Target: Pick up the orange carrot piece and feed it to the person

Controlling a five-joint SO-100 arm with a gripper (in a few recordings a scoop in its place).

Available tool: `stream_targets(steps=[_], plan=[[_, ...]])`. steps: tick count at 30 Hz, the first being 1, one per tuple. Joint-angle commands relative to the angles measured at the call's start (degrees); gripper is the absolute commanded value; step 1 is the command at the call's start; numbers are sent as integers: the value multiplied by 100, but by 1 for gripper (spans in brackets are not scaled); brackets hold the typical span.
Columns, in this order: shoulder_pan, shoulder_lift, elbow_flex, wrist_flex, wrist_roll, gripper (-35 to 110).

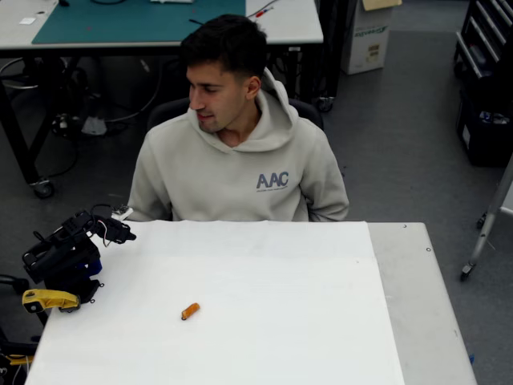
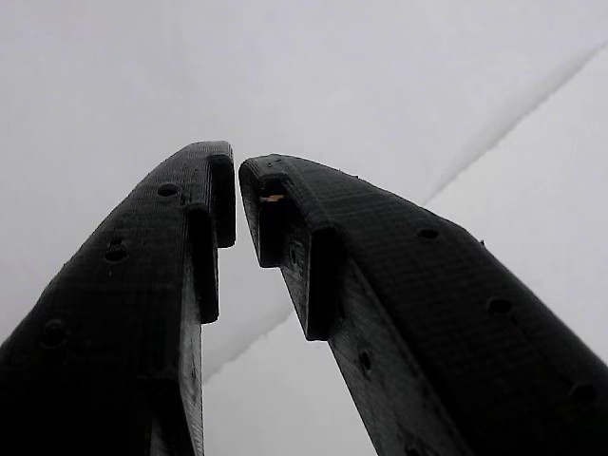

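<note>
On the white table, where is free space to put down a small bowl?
Bare patches: right of the carrot out to the grey edge of the table, and between carrot and person. It is crowded at the left edge, where the arm and its hand stand.

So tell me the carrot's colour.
Orange; the carrot shows best in the overhead view.

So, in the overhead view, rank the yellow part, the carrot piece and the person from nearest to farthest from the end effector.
1. Yellow clamp-like part: below the end effector, at the table's left edge.
2. Orange carrot piece: lower right, on the white table.
3. Person: upper right, behind the table.
</note>
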Motion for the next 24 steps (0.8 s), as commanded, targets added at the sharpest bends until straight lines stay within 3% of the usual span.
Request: stream_targets(steps=[1, 24], plan=[[-53, 97, -378, 44, 9, -3], [-53, 97, -396, 44, 9, -3]])
